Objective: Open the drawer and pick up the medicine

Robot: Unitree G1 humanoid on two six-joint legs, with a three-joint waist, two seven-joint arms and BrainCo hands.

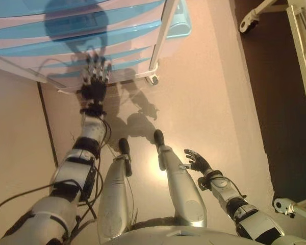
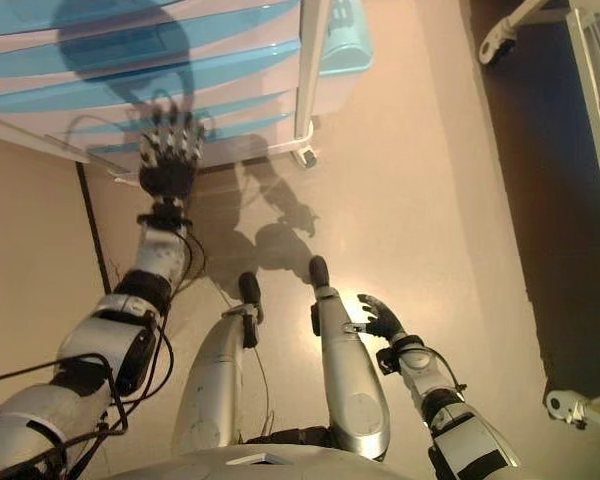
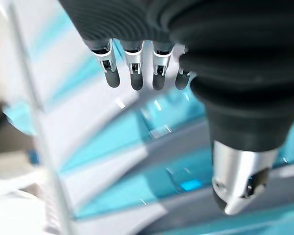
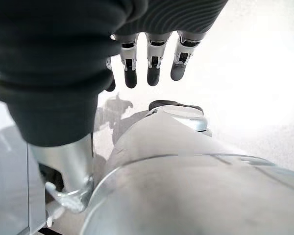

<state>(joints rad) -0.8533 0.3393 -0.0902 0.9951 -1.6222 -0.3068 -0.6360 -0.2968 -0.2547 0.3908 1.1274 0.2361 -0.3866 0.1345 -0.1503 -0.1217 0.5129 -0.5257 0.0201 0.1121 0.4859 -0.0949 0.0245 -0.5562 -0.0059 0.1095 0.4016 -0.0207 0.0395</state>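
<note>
A white drawer unit (image 1: 66, 30) with translucent blue drawer fronts stands at the top left, all its drawers closed. My left hand (image 1: 94, 81) is stretched out in front of the lowest drawers (image 1: 117, 64), its fingers straight and spread, holding nothing. In the left wrist view the fingers (image 3: 132, 68) hang just short of the blue fronts (image 3: 152, 142). My right hand (image 1: 198, 161) idles low at the right, fingers relaxed and empty. No medicine shows in any view.
The unit rests on a white frame with a castor (image 1: 153, 79) at its near right corner. A dark floor strip (image 1: 275, 92) runs down the right side, with a white wheeled frame (image 1: 296, 30) on it. A second castor (image 1: 281, 205) shows at the lower right.
</note>
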